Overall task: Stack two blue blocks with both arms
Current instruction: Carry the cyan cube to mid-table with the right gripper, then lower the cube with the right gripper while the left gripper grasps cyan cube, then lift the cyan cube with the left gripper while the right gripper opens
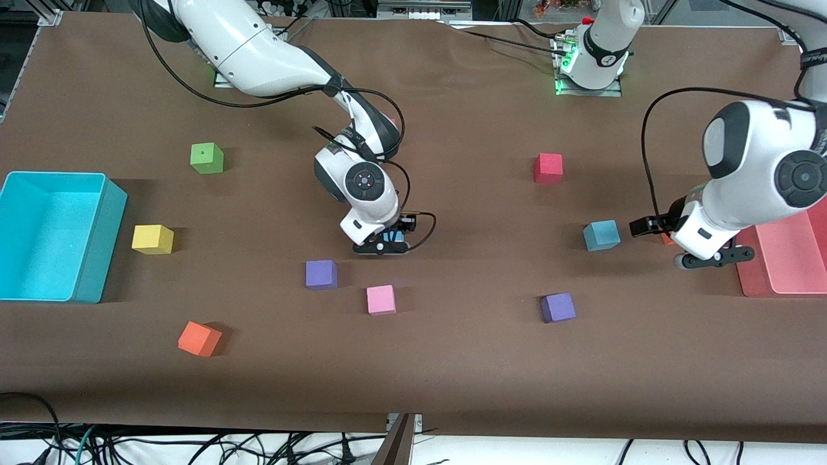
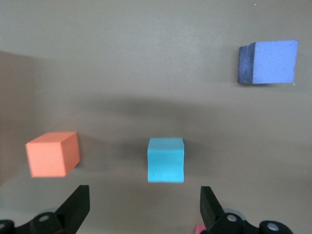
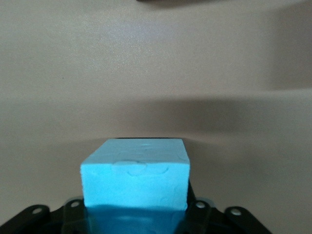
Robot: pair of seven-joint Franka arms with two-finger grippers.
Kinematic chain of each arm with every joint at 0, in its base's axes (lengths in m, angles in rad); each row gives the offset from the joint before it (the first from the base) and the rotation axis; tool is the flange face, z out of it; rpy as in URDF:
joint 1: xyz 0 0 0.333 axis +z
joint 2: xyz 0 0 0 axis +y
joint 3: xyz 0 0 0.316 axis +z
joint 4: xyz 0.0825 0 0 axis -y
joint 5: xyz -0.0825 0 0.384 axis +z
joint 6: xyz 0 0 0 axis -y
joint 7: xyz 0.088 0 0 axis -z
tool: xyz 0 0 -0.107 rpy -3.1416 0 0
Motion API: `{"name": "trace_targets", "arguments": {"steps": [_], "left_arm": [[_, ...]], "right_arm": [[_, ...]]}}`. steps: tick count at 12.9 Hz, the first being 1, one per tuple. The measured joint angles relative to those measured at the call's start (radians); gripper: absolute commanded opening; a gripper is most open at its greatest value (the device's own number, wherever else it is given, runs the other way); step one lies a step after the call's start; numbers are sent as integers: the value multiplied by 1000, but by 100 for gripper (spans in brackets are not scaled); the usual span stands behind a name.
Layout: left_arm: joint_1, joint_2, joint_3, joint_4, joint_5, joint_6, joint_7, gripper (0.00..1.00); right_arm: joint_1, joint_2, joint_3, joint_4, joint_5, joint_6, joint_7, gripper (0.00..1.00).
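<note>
Orange cube (image 1: 199, 339) sits closest to the front camera, with a pink cube (image 1: 380, 299) and two purple cubes (image 1: 321, 274) (image 1: 557, 307) a bit farther back. Right gripper (image 1: 386, 244) is down by the table's middle, at about 1 o'clock from the pink cube, and it's letting go of one blue block (image 3: 136, 180), which fills the right wrist view. Second blue block (image 1: 601, 235) rests on the table toward the left arm's end, at roughly 1 o'clock from the nearer purple cube. Left gripper (image 1: 701, 257) hangs just beside it at 3 o'clock, fingers (image 2: 75, 207) spread wide and holding nothing, next to the red tray (image 1: 785, 265)
</note>
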Motion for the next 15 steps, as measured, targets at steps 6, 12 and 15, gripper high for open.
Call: {"name": "trace_targets", "arguments": {"steps": [6,12,15], "left_arm": [[-39,131,-4,-141,0,306,-9,99],[-45,171,-3,-192,0,366,-10,99],[-45,187,-3,-220,-1,386,-10,75]], "right_arm": [[-7,-18,2,27,-1,-12,-7,100],[-101,-243,29,9,41,-249,-209,100],[-162,-427,-60,-167,432,-242,-644,99]]}}
